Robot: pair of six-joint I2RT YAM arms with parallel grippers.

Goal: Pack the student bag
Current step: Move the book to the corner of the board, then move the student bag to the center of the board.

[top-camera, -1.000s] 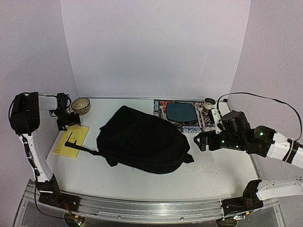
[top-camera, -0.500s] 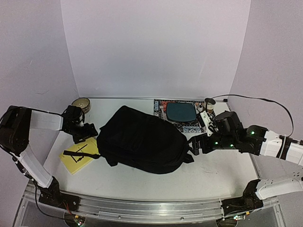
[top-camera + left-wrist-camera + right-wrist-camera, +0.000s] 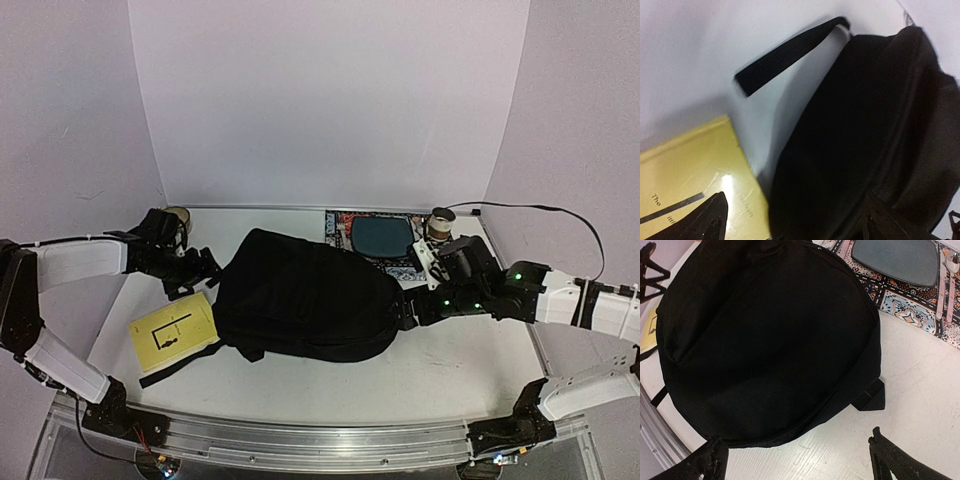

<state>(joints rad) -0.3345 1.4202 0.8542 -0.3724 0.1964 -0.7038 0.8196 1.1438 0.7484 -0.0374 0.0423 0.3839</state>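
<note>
The student bag (image 3: pixel 300 300) is a large black backpack lying flat mid-table. My left gripper (image 3: pixel 200 270) is open at the bag's left end. In the left wrist view (image 3: pixel 795 225) black fabric (image 3: pixel 865 125) fills the space between its spread fingers, and a loose strap (image 3: pixel 790 55) lies beyond. My right gripper (image 3: pixel 408 308) is open at the bag's right end. In the right wrist view (image 3: pixel 802 460) its fingertips (image 3: pixel 710 460) stand wide apart just short of the bag's zipped edge (image 3: pixel 805 422), holding nothing. A yellow book (image 3: pixel 175 333) lies left of the bag and also shows in the left wrist view (image 3: pixel 685 185).
A patterned placemat (image 3: pixel 415 262) at the back right holds a teal plate (image 3: pixel 382 236), with a cup (image 3: pixel 441 222) beside it. The right wrist view shows a spoon (image 3: pixel 947 280) on the mat. A bowl (image 3: pixel 178 215) stands at the back left, partly behind my left arm.
My left arm swung from the far left edge in to the bag's left end. The yellow book slid nearer the front. My right gripper moved left up to the bag.
</note>
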